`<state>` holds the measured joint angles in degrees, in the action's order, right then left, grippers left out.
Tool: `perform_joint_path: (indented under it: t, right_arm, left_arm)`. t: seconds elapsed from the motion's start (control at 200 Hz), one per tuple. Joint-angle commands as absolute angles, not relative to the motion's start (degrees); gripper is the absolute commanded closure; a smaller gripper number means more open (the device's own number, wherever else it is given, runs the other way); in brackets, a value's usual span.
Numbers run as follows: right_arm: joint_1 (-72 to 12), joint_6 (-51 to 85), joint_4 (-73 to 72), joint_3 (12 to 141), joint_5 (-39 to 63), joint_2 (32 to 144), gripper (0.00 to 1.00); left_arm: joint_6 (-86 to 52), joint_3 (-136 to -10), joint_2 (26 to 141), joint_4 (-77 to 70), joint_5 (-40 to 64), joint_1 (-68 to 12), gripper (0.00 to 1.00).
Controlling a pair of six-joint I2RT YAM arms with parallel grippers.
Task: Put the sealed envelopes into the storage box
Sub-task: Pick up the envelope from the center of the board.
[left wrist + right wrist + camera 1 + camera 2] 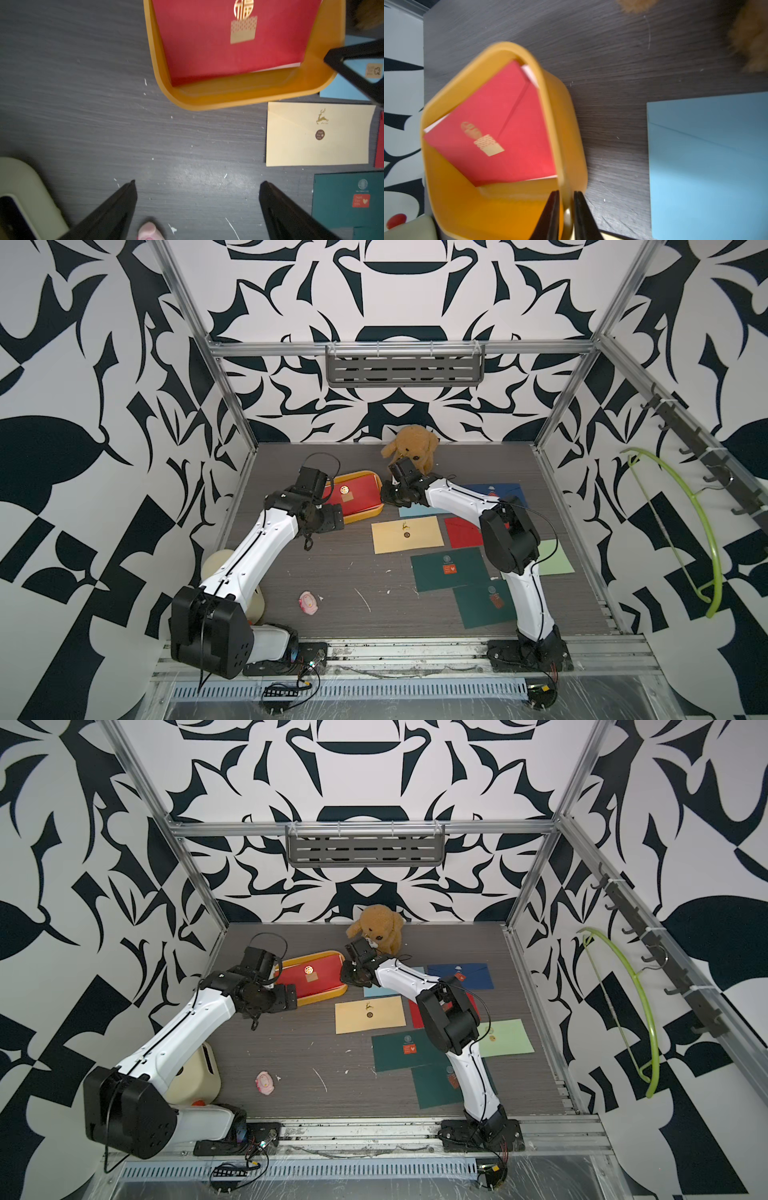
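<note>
The storage box (362, 519) sits left of centre on the dark table (332, 572) in both top views. A gold-sealed red envelope (353, 499) lies flat inside it, and in the right wrist view a pale edge shows from under that envelope.

The right gripper (385, 498) is at the box's right-hand end. Its wrist view shows the two fingers (550, 214) close together and astride the box wall, one inside the box and one outside. The picture is blurred there, so I cannot tell whether they pinch the wall or only stand beside it.

The left gripper (197, 182) is spread wide with nothing between its fingers. It is over bare table, and the box lies beyond its fingertips and apart from them. In the top views it is at the box's lower left corner.

The other envelopes lie loose on the table, to the right of the box and below it in the frame:
- A light blue envelope (415, 512) is just beside the box's right end.
- A yellow envelope (407, 534) is just below the light blue one.
- A plain red envelope (461, 531) is partly under the right arm.
- A navy envelope (500, 490) is further right.
- Two dark green envelopes (449, 568) and a pale green envelope (555, 558) lie towards the lower right.
</note>
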<state>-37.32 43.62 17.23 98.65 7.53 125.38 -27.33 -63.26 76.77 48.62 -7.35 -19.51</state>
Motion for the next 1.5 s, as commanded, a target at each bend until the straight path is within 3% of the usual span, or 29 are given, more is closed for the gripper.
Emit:
perform_joint_path:
  t: [0.0,0.18,0.31,0.485,0.655,1.494]
  right_arm:
    - [-37.76,42.92,16.04,97.05,7.48,118.89,0.67]
    - [-37.72,38.19,20.61,93.31,5.29,111.65,0.53]
    - [-37.54,33.91,24.16,88.44,2.32,106.60,0.52]
    - [-35.98,31.62,24.35,80.74,4.39,104.32,0.79]
    - [-35.90,29.47,24.04,78.44,6.19,107.81,0.89]
    - [-32.00,27.81,20.37,69.96,15.99,114.71,1.00]
  left_arm:
    - [-36.56,-60.53,75.51,47.24,-4.06,-22.15,0.01]
    - [-47.83,-57.05,78.10,40.46,-2.92,-29.74,0.01]
    - [-53.94,-54.99,81.66,34.39,-3.14,-35.23,0.05]
    - [-53.00,-54.28,88.27,27.42,-1.54,-36.54,0.14]
    - [-49.69,-53.70,91.59,24.07,-1.07,-36.47,0.19]
    - [-49.51,-42.39,96.50,7.06,4.66,-36.43,0.26]
